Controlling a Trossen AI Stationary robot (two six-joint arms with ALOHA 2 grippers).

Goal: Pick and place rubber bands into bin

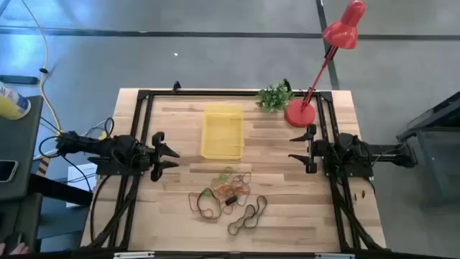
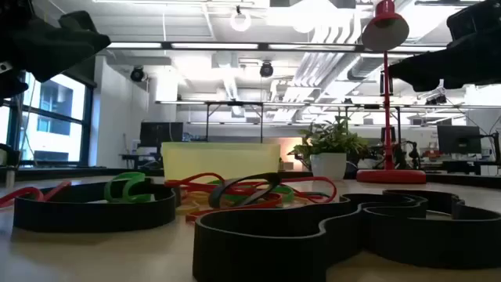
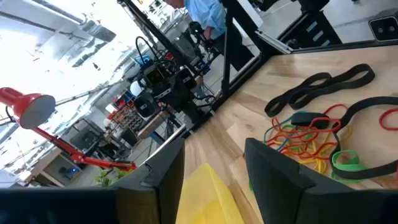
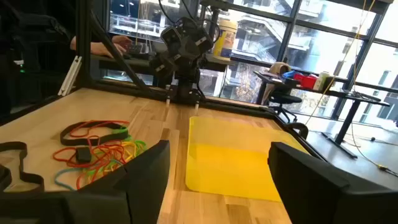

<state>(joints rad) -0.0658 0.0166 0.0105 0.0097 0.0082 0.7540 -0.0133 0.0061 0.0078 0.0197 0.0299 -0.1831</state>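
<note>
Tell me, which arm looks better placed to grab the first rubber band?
Probably the left, narrowly. Both end effectors, left and right, hang open at the table's sides, holding nothing. The bands lie in front of the empty bin, slightly nearer the left arm.

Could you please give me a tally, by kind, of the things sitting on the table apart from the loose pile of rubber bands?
Yellow bin: 1
Red lamp: 1
Small green plant: 1
Total: 3
The rubber bands lie tangled, so I cannot count them reliably.
</note>
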